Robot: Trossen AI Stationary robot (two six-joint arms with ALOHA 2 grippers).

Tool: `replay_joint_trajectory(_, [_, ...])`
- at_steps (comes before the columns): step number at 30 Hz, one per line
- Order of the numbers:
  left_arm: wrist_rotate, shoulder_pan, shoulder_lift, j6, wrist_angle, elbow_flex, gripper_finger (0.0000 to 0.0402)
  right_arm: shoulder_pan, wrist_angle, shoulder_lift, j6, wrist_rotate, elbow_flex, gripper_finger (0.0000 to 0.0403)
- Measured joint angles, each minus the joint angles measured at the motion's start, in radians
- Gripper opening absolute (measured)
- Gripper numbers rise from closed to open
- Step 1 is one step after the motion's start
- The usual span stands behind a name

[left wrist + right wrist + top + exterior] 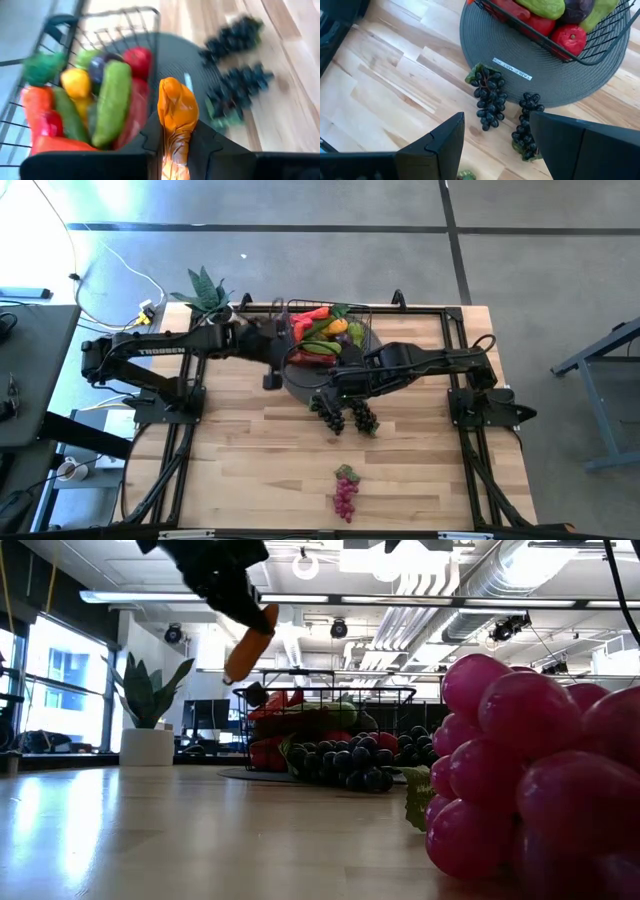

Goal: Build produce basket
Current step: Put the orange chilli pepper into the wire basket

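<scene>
My left gripper [175, 150] is clenched on an orange carrot [176, 120]. It holds the carrot in the air, just beside the basket [372, 315], on the side that is toward my left arm. In the low view the carrot [250, 645] hangs tilted, with its narrow end down, higher than the basket's rim [325, 690] and not touching it.

The basket is a black wire one and it stands on a flat grey round mat [520, 75] near the far edge of the desk [270, 460]. It is already quite full of produce: I see a long green cucumber [112, 102], a yellow lemon [76, 82], a red apple [138, 60], a dark purple piece [98, 67] and some red and orange pieces [37, 107] along the near wire wall.

My right gripper [496, 142] hovers above the desk, just beside the mat, on the side away from the basket. Its fingers [437, 142] are released and stand apart, with nothing between them. Under them lie two bunches of dark grapes [489, 100], one touching the mat's edge and the other [526, 125] right next to it, partly on the mat.

A third bunch, of pink-purple grapes [346, 492], lies well apart from the basket, near the front edge of the desk. A potted green spiky plant [207, 290] stands at the far corner, beyond my left arm from the basket.
</scene>
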Motion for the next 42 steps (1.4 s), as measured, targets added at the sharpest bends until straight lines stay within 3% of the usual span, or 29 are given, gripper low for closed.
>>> replay_joint_trajectory(7, [0.048,0.103,0.0,-0.116,0.152,0.0,0.004,-0.003,0.0,0.0,0.016,0.004,0.0,0.0209])
replay_joint_trajectory(15, [0.049,0.216,0.049,-0.362,0.294,0.0,0.004,-0.029,0.0,0.0,0.016,0.029,0.0,0.0209])
replay_joint_trajectory(20, [0.133,0.268,0.081,-0.537,0.359,-0.001,0.004,-0.051,0.0,0.0,-0.014,0.029,0.0,0.0209])
replay_joint_trajectory(27, [0.164,0.308,0.142,-0.704,0.383,-0.001,0.004,-0.091,0.0,0.0,-0.084,0.018,0.0,0.0209])
replay_joint_trajectory(33, [0.16,0.318,0.195,-0.762,0.39,-0.001,0.0045,-0.113,0.0,0.0,-0.169,-0.034,0.0,0.0209])
replay_joint_trajectory(42, [0.156,0.358,0.241,-0.795,0.412,-0.002,0.0106,-0.119,0.0,0.0,-0.214,-0.039,0.0,0.0209])
